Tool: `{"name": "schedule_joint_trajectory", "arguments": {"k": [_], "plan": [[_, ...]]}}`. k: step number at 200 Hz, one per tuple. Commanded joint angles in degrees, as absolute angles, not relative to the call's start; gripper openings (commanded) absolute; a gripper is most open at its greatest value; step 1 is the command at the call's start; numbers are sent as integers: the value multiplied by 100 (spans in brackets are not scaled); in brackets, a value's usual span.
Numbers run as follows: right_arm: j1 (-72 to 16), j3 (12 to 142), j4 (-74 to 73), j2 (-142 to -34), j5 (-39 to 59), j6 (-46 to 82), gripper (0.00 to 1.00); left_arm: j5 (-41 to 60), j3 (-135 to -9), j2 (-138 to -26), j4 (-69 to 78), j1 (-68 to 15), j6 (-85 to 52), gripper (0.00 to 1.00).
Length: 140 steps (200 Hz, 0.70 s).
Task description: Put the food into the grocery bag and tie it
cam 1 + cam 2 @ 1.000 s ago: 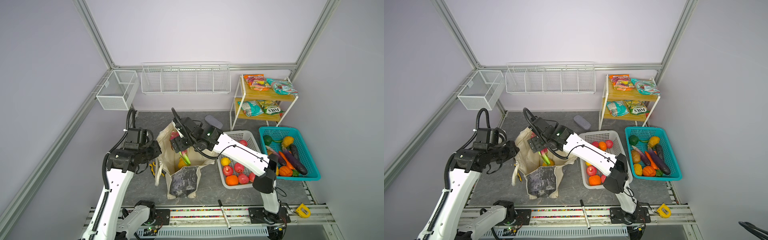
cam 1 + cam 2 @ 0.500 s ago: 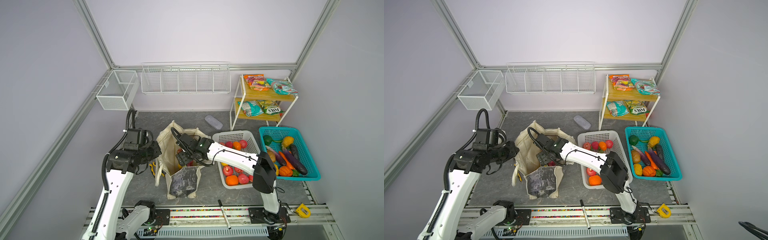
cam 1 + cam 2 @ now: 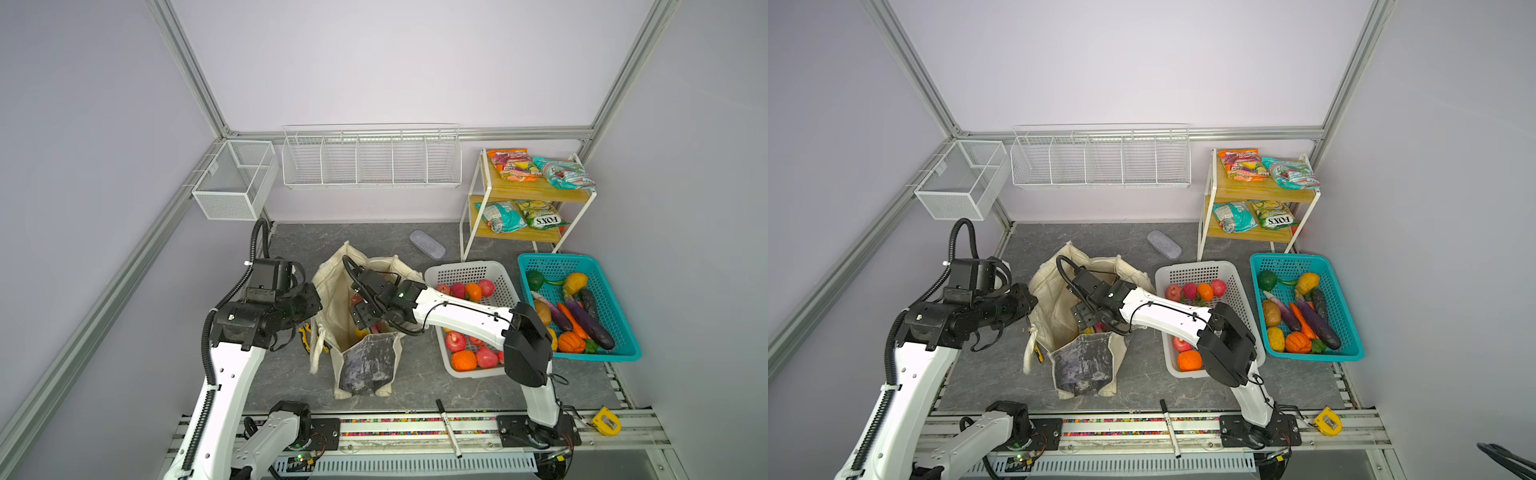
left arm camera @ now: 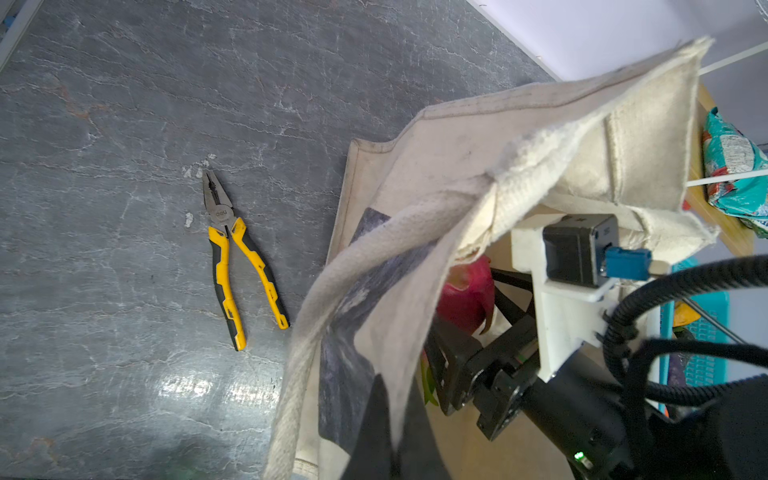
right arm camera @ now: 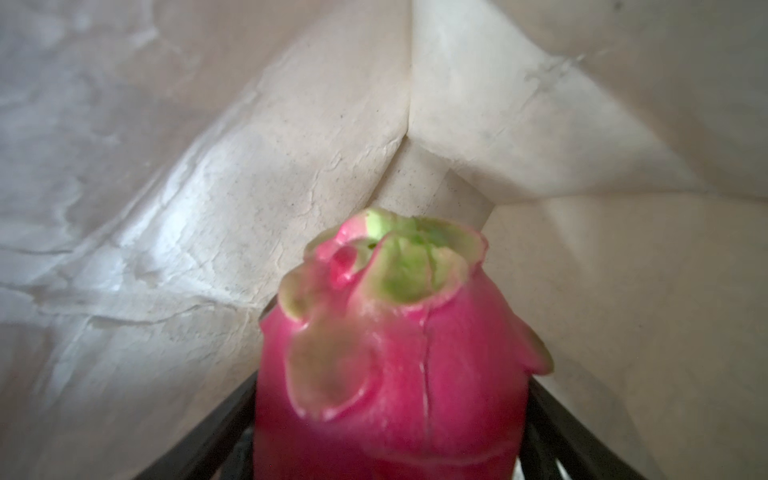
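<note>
Pliers (image 4: 232,257) lie on the grey table (image 3: 291,245) just left of the grocery bag (image 3: 330,291), whose left rim the left gripper (image 3: 311,302) pinches tightly. Inside the open bag, the right gripper (image 3: 360,316) clasps the pink dragon fruit (image 5: 390,365) between widely spread fingers. Further right, a white basket (image 3: 469,272) holds apples (image 3: 456,341) and oranges (image 3: 464,360).

both top views look steeply down from high above the front rail (image 3: 395,428) toward the back wall (image 3: 1121,62), covering the whole surface (image 3: 291,249); they overlap almost fully, offset sideways. the left wrist view sits close outside the grocery bag (image 4: 457,166), facing down past its rim to the surface. the right wrist view is inside the bag, very near the dragon fruit (image 5: 390,374), which both wrist views share.
</note>
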<state>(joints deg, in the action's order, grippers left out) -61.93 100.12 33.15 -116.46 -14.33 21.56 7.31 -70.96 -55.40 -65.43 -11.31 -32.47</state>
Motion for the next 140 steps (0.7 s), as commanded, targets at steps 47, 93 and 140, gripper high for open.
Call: {"name": "schedule_joint_trajectory", "arguments": {"k": [47,93,140], "plan": [[-6439,8827,1366,-10405,-1782,637,87,659,-7093,-5559,-6469,-1151,-3261,0],[-6622,7993,445,-10043,-1571,-639,87,729,-7101,-5606,-6416,-1151,-3256,10],[-6656,7836,46,-10044,-1482,-1097,88,850,-7177,-5630,-6500,-1151,-3235,55]]}}
